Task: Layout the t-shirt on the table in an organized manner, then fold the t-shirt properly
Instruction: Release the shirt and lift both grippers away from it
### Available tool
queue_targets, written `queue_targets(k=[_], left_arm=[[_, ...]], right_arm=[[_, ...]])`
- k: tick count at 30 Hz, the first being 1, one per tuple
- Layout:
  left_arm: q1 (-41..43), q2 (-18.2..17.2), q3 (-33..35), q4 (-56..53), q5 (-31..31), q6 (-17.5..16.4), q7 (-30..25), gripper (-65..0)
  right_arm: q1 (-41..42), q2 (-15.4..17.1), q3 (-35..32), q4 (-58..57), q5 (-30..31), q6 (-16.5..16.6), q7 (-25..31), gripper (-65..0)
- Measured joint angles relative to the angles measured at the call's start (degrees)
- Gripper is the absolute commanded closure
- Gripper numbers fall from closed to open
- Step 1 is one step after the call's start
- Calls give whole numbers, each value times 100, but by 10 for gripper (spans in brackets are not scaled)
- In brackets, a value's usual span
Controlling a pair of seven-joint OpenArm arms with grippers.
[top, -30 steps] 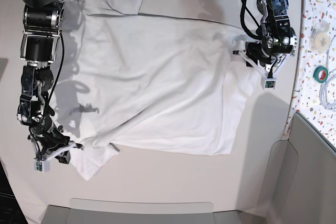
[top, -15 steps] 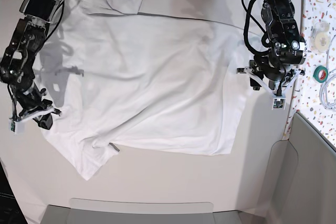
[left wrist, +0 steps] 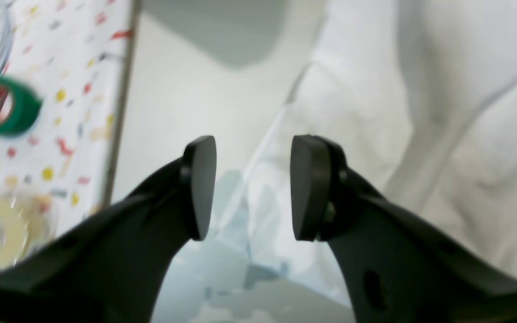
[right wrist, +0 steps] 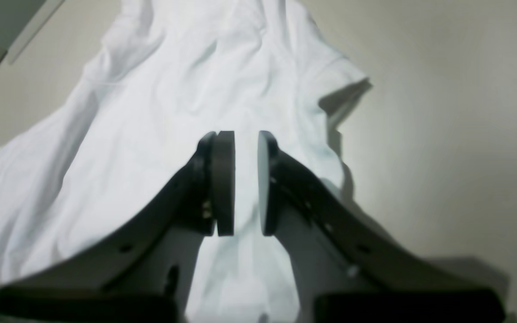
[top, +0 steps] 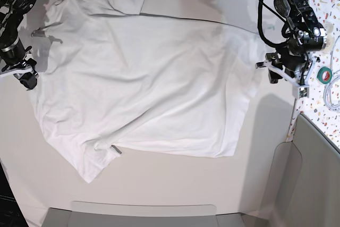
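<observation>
The white t-shirt (top: pixel 149 78) lies spread across the off-white table (top: pixel 175 184), with one sleeve at the far left and a pointed corner at the near left. My left gripper (top: pixel 268 69) hovers open just off the shirt's right edge. In the left wrist view it (left wrist: pixel 251 188) holds nothing, and the shirt (left wrist: pixel 420 112) lies to its right. My right gripper (top: pixel 25 77) hangs at the shirt's left edge. The right wrist view shows this gripper (right wrist: pixel 246 184) with a narrow gap between its pads and nothing in it, above the shirt (right wrist: pixel 151 134).
A speckled terrazzo panel (top: pixel 319 14) runs along the table's right side with a green tape roll (top: pixel 325 74), a clear tape roll (top: pixel 323 35) and a cable (top: pixel 332 97). A grey bin (top: pixel 313 174) stands at the near right. A grey panel (top: pixel 143 213) lies along the near edge.
My right gripper drew the shirt's left side outward, let go and moved away toward the far left. My left gripper opened and shifted right, off the shirt's right edge.
</observation>
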Motion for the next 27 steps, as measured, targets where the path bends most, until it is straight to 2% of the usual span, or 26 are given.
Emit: queue_targets(k=[7, 11, 20, 27], left_arm=[[262, 0, -654, 0, -575, 17, 44, -271], [387, -31, -1034, 2, -925, 17, -31, -271], [839, -264, -1668, -4, -1965, 17, 13, -271], [1060, -286, -1952, -7, -2079, 17, 9, -271]], right_arm=[[-595, -420, 629, 767, 13, 4, 2, -95], [-780, -608, 669, 872, 46, 7, -39, -95], [-1246, -662, 675, 872, 662, 9, -11, -93], [-1414, -719, 671, 872, 901, 7, 20, -93]])
